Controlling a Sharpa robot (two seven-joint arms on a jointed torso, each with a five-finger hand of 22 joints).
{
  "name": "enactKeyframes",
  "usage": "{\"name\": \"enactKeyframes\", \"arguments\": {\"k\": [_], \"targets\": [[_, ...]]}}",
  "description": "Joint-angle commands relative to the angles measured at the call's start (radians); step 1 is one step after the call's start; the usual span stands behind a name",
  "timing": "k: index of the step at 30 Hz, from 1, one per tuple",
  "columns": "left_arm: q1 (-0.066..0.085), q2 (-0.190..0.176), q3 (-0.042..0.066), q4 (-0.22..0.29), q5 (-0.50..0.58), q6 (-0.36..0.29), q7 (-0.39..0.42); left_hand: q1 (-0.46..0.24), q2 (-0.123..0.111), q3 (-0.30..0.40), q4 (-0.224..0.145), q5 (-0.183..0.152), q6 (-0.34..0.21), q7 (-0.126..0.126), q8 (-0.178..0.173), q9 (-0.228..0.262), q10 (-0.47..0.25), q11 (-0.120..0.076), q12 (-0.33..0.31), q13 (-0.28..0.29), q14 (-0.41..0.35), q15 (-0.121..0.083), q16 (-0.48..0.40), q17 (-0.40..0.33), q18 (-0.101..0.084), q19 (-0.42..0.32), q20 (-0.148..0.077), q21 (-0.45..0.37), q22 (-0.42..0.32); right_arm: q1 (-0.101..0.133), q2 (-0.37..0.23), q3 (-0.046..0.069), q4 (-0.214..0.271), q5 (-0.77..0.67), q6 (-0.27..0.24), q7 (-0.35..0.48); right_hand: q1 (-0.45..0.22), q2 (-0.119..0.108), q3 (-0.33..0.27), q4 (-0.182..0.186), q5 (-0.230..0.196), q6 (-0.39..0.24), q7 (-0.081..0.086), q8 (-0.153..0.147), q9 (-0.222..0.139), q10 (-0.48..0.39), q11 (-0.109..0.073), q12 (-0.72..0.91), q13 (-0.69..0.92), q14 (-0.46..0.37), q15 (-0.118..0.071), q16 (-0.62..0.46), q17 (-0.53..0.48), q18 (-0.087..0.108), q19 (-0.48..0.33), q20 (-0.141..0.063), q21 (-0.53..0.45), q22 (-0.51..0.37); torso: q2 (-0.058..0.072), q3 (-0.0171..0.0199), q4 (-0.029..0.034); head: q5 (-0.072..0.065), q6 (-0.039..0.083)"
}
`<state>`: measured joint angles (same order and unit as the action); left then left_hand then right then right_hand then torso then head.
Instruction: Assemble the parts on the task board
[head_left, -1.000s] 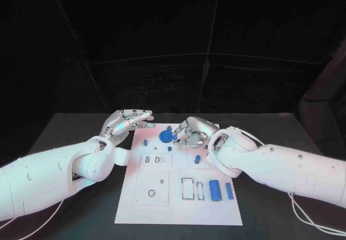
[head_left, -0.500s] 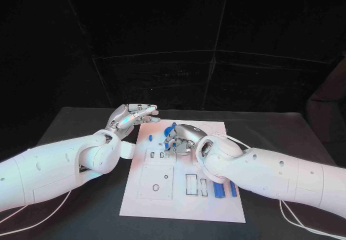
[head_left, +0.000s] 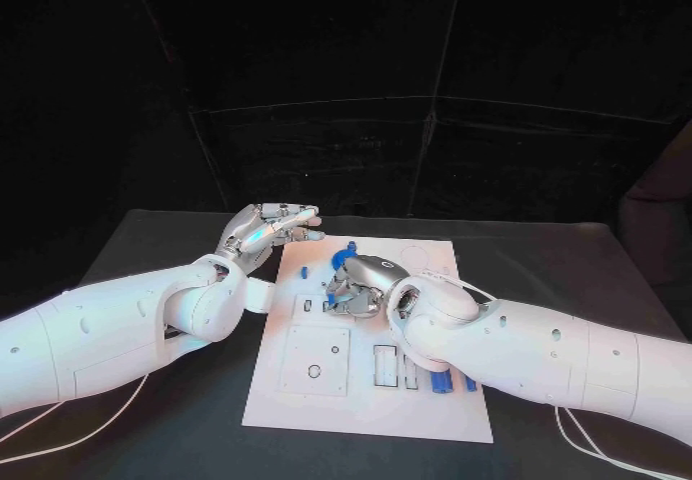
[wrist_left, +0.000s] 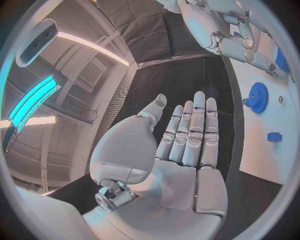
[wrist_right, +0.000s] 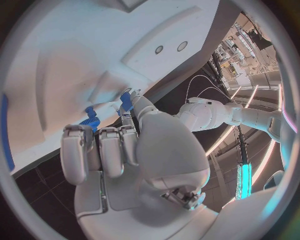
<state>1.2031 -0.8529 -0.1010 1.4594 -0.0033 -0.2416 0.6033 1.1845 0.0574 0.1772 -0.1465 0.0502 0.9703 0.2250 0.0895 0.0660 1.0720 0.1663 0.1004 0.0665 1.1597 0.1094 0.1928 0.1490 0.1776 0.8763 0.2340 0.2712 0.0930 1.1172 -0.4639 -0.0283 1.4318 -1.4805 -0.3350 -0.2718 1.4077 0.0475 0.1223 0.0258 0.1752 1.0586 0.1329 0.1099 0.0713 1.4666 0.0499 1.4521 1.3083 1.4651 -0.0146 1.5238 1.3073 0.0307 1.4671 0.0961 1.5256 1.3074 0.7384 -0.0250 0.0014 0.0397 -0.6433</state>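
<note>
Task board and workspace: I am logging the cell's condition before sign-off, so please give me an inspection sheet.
Surface: black table, white task board lying flat on it.
Job's things: blue gear and a small blue part on the board; more blue parts near the right forearm.
Clutter: nothing seen.
Hands: left hand open, fingers straight, off the board's far left corner; right hand over the board, fingers curled on a blue part.
Cables: thin white cables trailing from both arms.
Surroundings: dark backdrop behind the table.

White task board (head_left: 361, 400), small blue parts (head_left: 437, 381) along its right side
</note>
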Motion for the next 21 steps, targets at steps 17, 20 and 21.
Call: {"name": "enactKeyframes", "arguments": {"k": [17, 20, 21], "targets": [[0.002, 0.005, 0.001, -0.005, 0.005, 0.010, 0.005, 0.000, 0.009, 0.000, -0.007, 0.002, 0.008, 0.001, -0.007, 0.000, 0.006, -0.001, -0.006, 0.000, 0.001, 0.005, -0.006, 0.001, 0.008, 0.007, -0.001, -0.006, -0.001, -0.002, -0.008, 0.000, -0.003, -0.046, 0.088, -0.019, -0.023, -0.013, 0.009, -0.002, 0.012, 0.002, -0.001, -0.005, -0.001, 0.026, -0.002, -0.002, 0.149, 0.081, -0.007, -0.002, 0.143, -0.007, 0.028, -0.004, 0.004, 0.166, 0.000, 0.0018, -0.0009, 0.002, -0.005], [0.002, 0.006, 0.001, -0.006, 0.005, 0.011, 0.005, 0.000, 0.009, 0.000, -0.007, 0.002, 0.008, 0.001, -0.007, 0.000, 0.006, -0.001, -0.006, 0.000, 0.001, 0.005, -0.006, 0.001, 0.008, 0.007, -0.001, -0.006, -0.001, -0.002, -0.009, 0.000, -0.003, -0.056, 0.094, -0.028, -0.025, -0.016, 0.010, -0.002, 0.012, 0.000, 0.000, -0.006, -0.001, 0.026, -0.002, -0.003, 0.148, 0.080, -0.006, -0.003, 0.142, -0.007, 0.027, -0.004, 0.003, 0.165, 0.000, 0.0018, -0.0007, 0.003, -0.006], [0.002, 0.006, 0.001, -0.007, 0.005, 0.011, 0.004, 0.000, 0.009, 0.000, -0.007, 0.002, 0.008, 0.001, -0.007, 0.000, 0.006, -0.001, -0.006, 0.000, 0.001, 0.005, -0.006, 0.001, 0.008, 0.007, -0.001, -0.006, -0.001, -0.002, -0.009, 0.000, -0.003, -0.058, 0.096, -0.030, -0.027, -0.017, 0.010, -0.002, 0.013, -0.001, 0.001, -0.007, -0.001, 0.025, -0.001, -0.004, 0.148, 0.080, -0.006, -0.003, 0.142, -0.007, 0.027, -0.004, 0.003, 0.165, 0.000, 0.0017, -0.0006, 0.003, -0.007]]}}
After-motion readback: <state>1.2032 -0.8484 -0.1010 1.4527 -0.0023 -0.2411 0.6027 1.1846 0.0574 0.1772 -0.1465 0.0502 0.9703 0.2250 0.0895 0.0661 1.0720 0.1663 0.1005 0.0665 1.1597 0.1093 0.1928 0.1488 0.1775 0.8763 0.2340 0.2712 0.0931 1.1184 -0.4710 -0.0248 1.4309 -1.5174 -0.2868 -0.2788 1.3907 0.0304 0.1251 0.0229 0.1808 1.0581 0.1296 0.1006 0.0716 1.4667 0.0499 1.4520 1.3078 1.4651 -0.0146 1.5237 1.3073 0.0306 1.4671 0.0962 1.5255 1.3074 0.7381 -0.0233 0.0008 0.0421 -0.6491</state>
